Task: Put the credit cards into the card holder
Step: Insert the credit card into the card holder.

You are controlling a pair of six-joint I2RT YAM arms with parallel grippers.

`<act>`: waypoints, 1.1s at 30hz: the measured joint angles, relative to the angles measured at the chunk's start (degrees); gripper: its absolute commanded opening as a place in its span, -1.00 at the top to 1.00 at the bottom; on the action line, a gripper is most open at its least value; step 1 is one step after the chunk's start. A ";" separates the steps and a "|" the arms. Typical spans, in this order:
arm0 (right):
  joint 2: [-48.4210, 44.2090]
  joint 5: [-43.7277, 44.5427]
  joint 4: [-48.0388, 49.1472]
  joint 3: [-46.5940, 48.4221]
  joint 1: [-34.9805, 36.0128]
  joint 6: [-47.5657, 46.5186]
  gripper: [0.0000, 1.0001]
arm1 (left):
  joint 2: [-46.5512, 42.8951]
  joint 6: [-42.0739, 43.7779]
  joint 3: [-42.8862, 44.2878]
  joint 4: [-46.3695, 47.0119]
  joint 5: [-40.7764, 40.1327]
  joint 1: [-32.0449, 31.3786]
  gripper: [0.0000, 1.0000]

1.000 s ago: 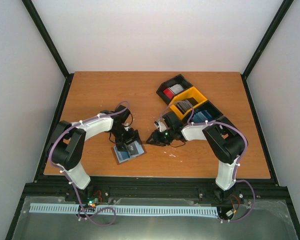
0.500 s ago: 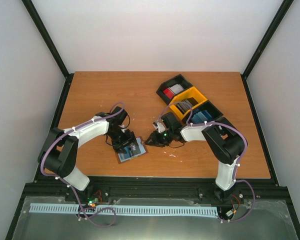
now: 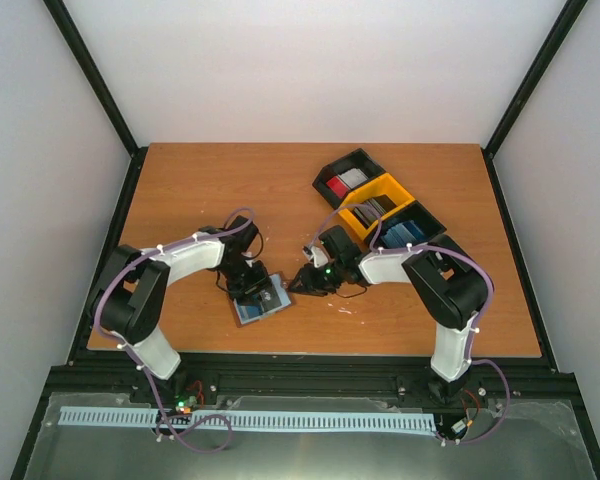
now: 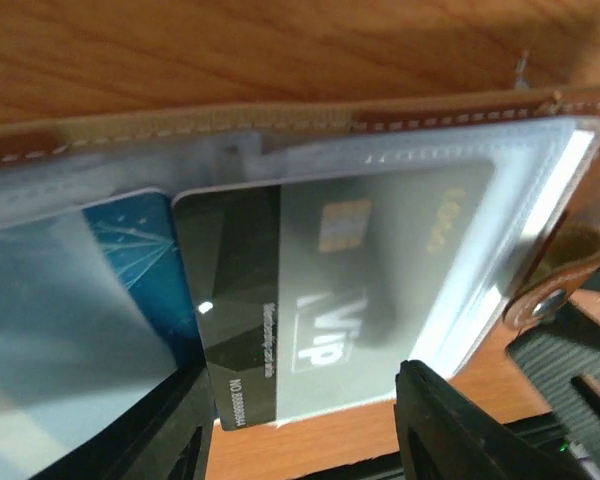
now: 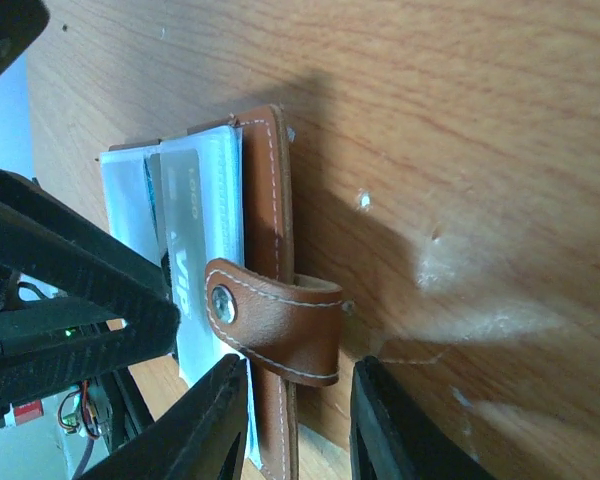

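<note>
Now the grey card sits partly in the holder, left claw half-open astride it, right claw narrow beside the tab; next, push it home.

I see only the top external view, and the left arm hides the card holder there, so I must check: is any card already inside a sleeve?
Observer: Partly. In the left wrist view a dark grey VIP card sits under a clear sleeve of the card holder, with its near end sticking out.
Operator: Is another card there?
Observer: Yes, a blue card lies beside it, also under clear plastic.
Operator: And the clasp?
Observer: The right wrist view shows the tab clasp unfastened and arched up, just ahead of the right gripper. I cannot tell whether they touch.
</note>
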 measured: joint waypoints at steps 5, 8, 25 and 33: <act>0.11 -0.02 -0.11 0.15 0.63 -0.07 0.40 | 1.81 0.52 0.00 2.23 0.96 -0.02 0.06; 0.13 -0.02 -0.09 0.15 0.68 -0.04 0.40 | 2.08 0.92 0.00 2.84 1.55 -0.02 0.04; -0.13 0.85 -0.79 0.35 1.09 -1.14 0.41 | 0.94 6.86 -2.78 15.02 4.46 0.00 -0.08; -1.42 5.16 -4.52 1.42 2.29 -1.81 0.38 | 0.42 8.61 -3.04 17.46 1.99 -0.07 -0.41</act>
